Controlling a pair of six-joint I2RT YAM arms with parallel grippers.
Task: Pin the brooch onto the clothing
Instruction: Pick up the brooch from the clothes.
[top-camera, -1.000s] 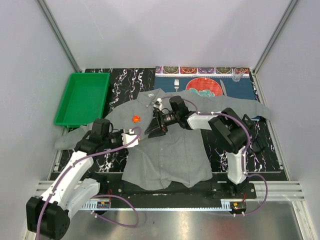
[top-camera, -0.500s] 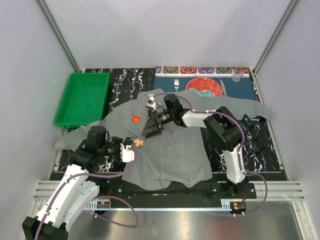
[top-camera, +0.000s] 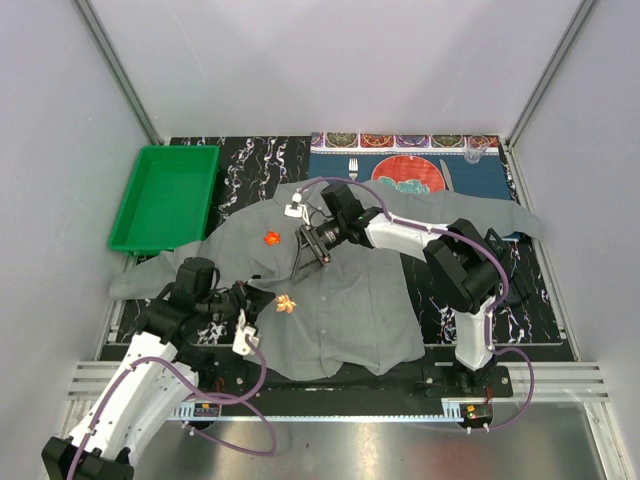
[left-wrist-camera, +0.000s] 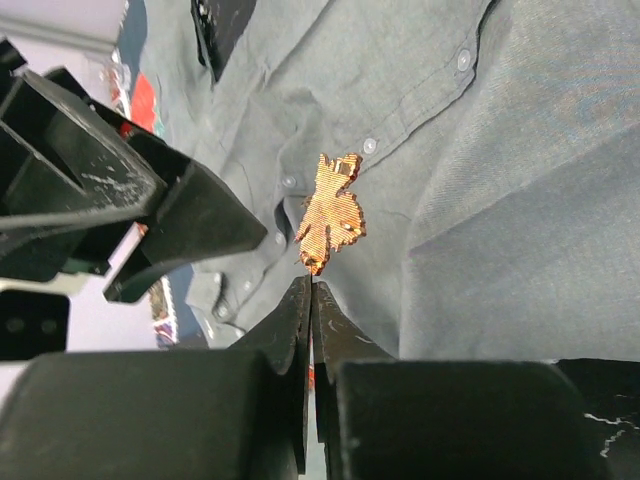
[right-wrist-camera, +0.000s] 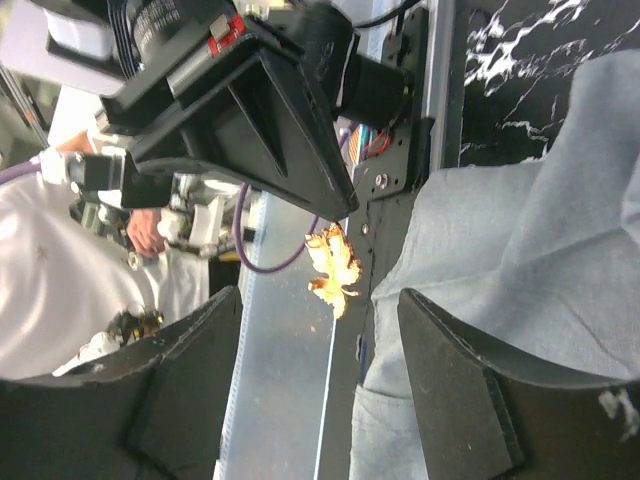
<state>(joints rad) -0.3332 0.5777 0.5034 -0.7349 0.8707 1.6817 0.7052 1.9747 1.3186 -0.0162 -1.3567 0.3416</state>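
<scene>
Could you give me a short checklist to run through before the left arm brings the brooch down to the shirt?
1. Left gripper shut on the tip of the gold brooch: ok.
2. Gold brooch over the grey shirt, inside its edges: ok.
3. Brooch's pin open and facing the fabric: cannot tell.
4. Right gripper open and holding nothing: ok.
5. Right gripper's fingers pressing the fabric to steady it: no.
6. Small red item on the shirt lies apart from the gold brooch: ok.
</scene>
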